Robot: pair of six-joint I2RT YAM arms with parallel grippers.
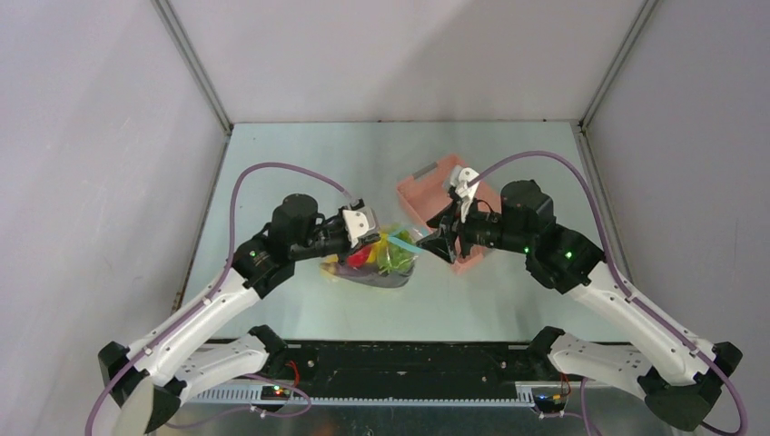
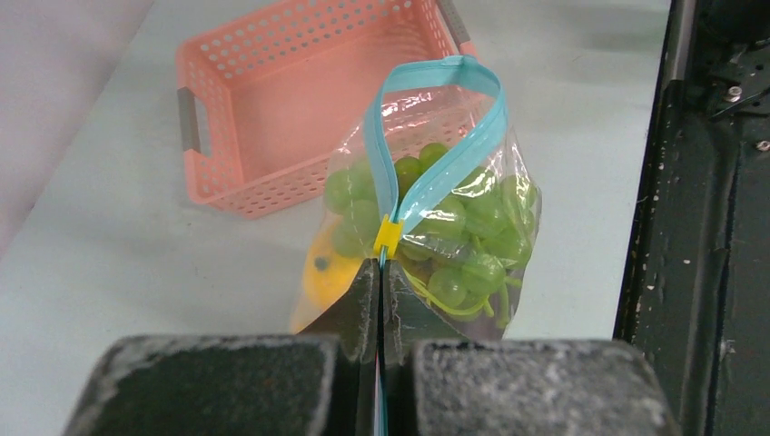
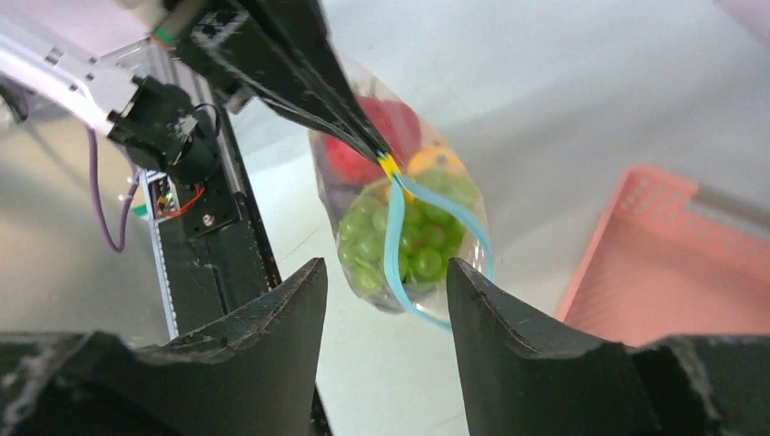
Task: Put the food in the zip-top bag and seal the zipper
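Plastic, top view: zip-top bag (image 1: pixel 380 263) with the food (image 1: pixel 381 250) inside sits just beside the pink basket (image 1: pixel 427 195), on its left-arm side, over the bench (image 1: pixel 300 154).
Left wrist view: left gripper (image 2: pixel 380 277), fingers clamped on the bag's edge just below the yellow slider (image 2: pixel 388 234); zipper (image 2: pixel 436 173) gapes open toward the basket.
Right wrist view: right gripper (image 3: pixel 383 272), fingers apart, empty, short of the zipper.
Risk: tugging the slider may pull the floppy bag out of that single pinch, or tip grapes (image 3: pixel 413 245) out through the gap.

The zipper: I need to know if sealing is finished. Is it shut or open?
Open. Beyond the yellow slider, the zipper splits into two blue strips that bow apart in a loop.
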